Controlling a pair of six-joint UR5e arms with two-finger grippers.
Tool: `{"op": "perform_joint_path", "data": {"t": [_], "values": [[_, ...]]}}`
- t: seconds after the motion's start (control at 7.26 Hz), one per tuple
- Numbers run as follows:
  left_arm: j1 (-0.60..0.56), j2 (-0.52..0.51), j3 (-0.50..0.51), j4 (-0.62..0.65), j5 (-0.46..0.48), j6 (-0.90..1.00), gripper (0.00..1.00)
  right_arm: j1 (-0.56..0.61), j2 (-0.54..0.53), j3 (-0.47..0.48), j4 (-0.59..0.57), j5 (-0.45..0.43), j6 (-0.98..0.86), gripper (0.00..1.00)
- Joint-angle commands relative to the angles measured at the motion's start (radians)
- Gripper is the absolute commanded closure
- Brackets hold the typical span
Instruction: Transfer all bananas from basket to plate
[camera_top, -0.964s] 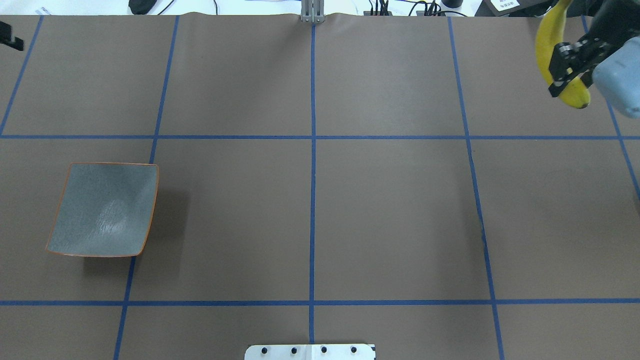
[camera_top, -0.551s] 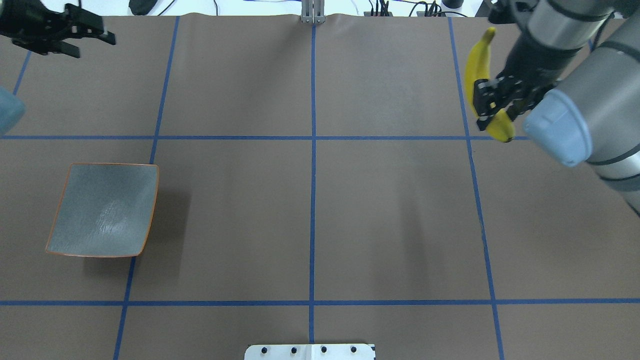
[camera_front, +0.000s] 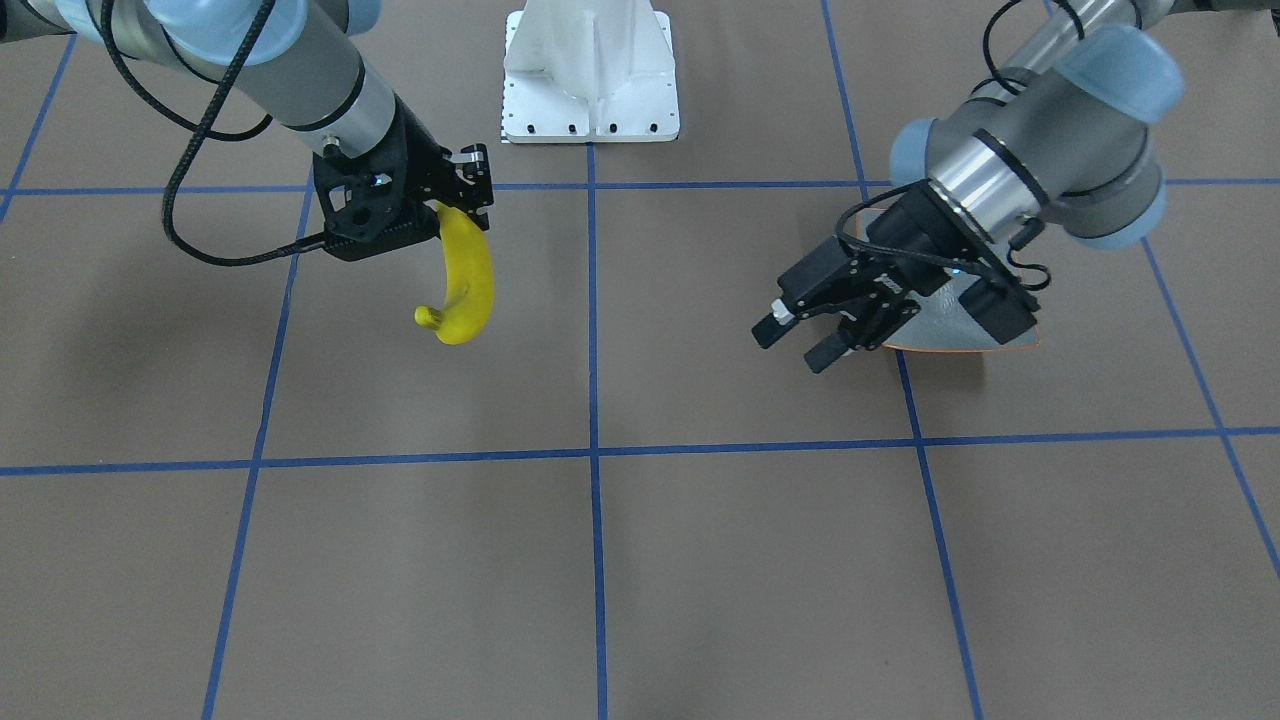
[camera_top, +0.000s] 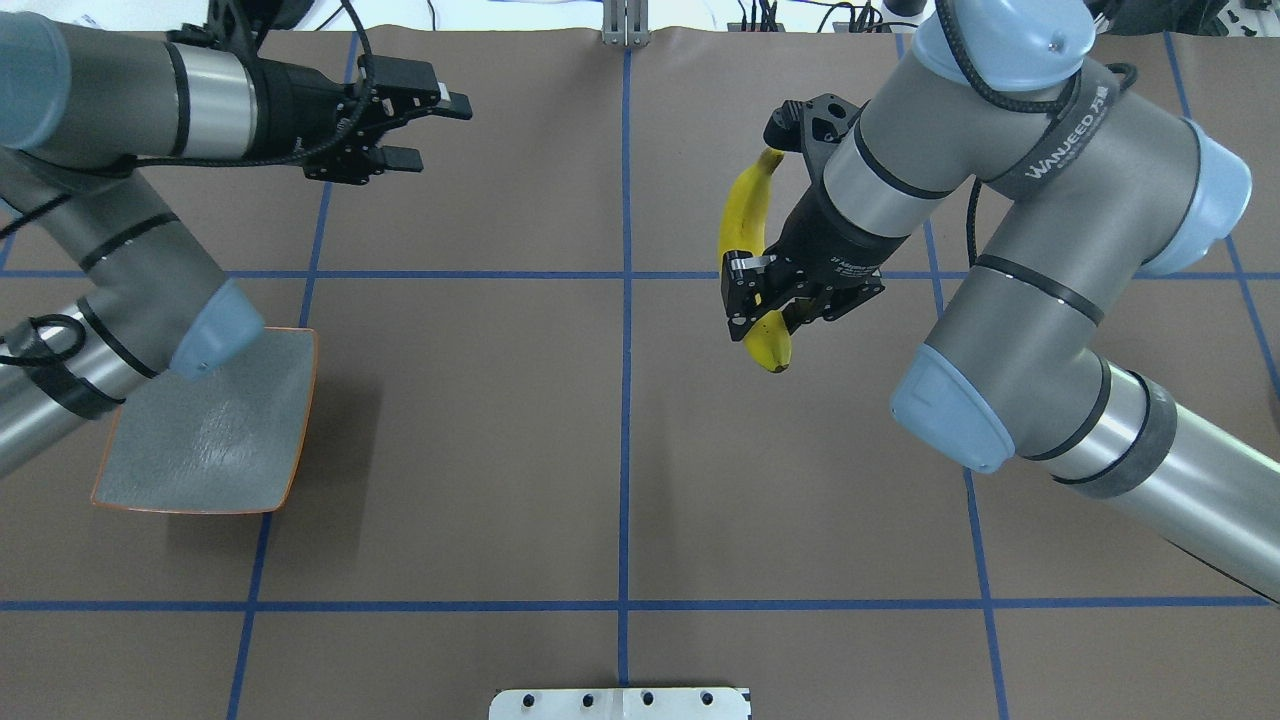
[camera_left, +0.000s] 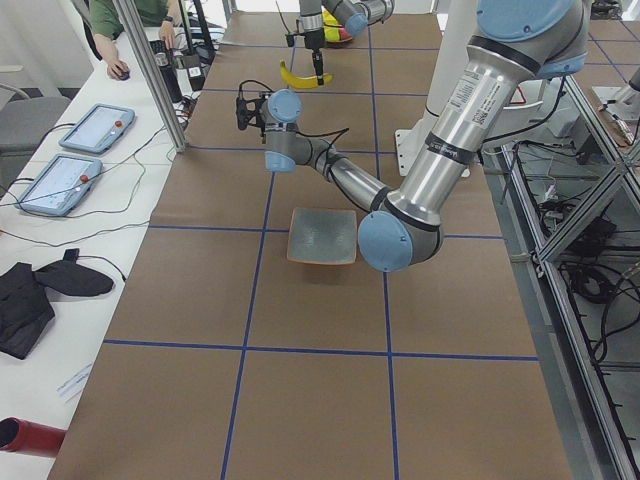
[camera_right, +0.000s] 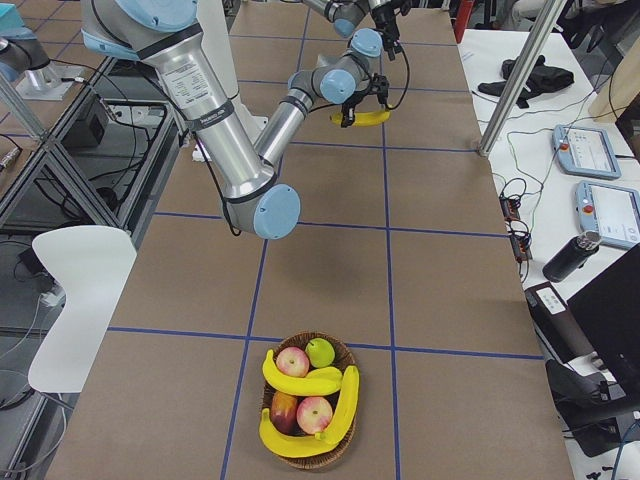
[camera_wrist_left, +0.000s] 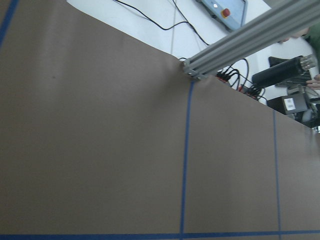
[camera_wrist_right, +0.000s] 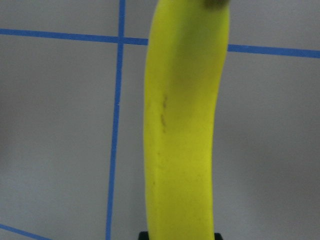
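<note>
A yellow banana (camera_top: 742, 215) hangs above the table just right of the centre line, with my right gripper (camera_top: 757, 312) shut on it. The same banana (camera_front: 467, 285) fills the right wrist view (camera_wrist_right: 185, 125). My left gripper (camera_top: 430, 130) is open and empty over the far left of the table, its forearm crossing above the plate (camera_top: 220, 440). From the front, that left gripper (camera_front: 800, 342) hides most of the grey-green, orange-rimmed plate (camera_front: 960, 345). The wicker basket (camera_right: 338, 455) shows only in the exterior right view, holding three bananas (camera_right: 300, 381).
Red apples (camera_right: 314, 412) and a green fruit (camera_right: 320, 351) share the basket. The white robot base (camera_front: 590, 70) stands at the near edge. An aluminium post (camera_top: 624, 25) rises at the far edge. A person (camera_left: 130, 20) sits beside the teach pendants (camera_left: 97, 128).
My right gripper has carried the banana leftward, from the far right corner to near the table's middle. My left arm has swung in from the left and now crosses over the plate's corner.
</note>
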Motion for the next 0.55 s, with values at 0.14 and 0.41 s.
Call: {"op": "perform_joint_path", "data": {"t": [0.14,0.41], "values": [[0.181,-0.074,0.01,-0.088,0.179,-0.103,0.0,-0.053,0.003,-0.005,0.097,0.0,0.054,1.0],[0.235,-0.089,0.019,-0.096,0.198,-0.103,0.0,-0.067,0.004,-0.003,0.116,0.0,0.054,1.0]]}}
